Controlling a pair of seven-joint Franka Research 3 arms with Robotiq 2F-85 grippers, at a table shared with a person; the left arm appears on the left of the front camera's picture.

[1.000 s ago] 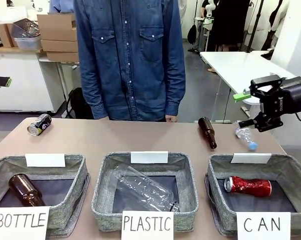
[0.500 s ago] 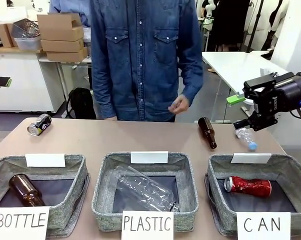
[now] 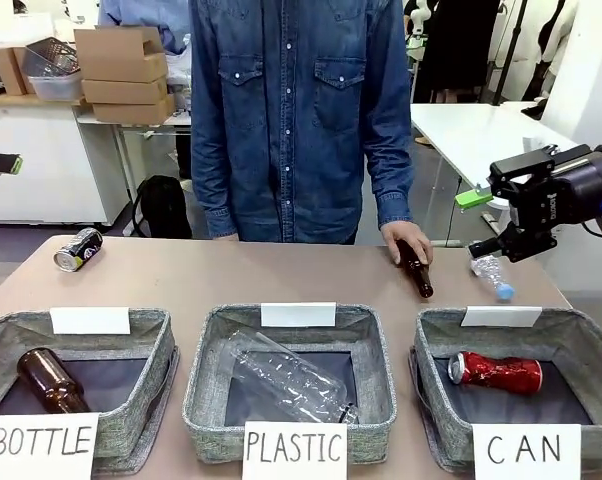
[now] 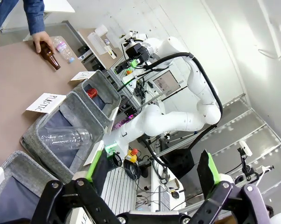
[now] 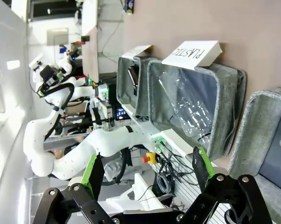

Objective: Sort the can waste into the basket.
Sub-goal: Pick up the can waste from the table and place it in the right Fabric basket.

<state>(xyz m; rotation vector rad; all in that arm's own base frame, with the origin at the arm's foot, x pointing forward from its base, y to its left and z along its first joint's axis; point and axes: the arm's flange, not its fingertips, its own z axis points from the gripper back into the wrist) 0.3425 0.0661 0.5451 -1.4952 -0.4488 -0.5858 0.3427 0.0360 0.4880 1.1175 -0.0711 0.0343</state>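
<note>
1. Well, the grey can (image 3: 78, 249) lies on its side, far left on the table (image 3: 231, 275); light, thin-walled (likely slippery); grip across its middle.
2. The red can (image 3: 496, 372) lies in the CAN basket (image 3: 581, 345); a brown bottle (image 3: 49, 380) in the BOTTLE bin (image 3: 11, 325); a clear bottle (image 3: 286, 378) in the PLASTIC bin (image 3: 206, 340).
3. The left gripper (image 4: 152, 161) and the right gripper (image 3: 481, 222) both gape, empty.

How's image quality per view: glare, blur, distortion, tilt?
Front view: even light, sharp, soft shadows, mild highlights on the clear bottle in the PLASTIC bin. Left wrist view: rolled, table slanted, wide-angle bend, pale wall nearly washed out. Right wrist view: rolled sideways, PLASTIC card reads upside down, left edge blown out.
</note>
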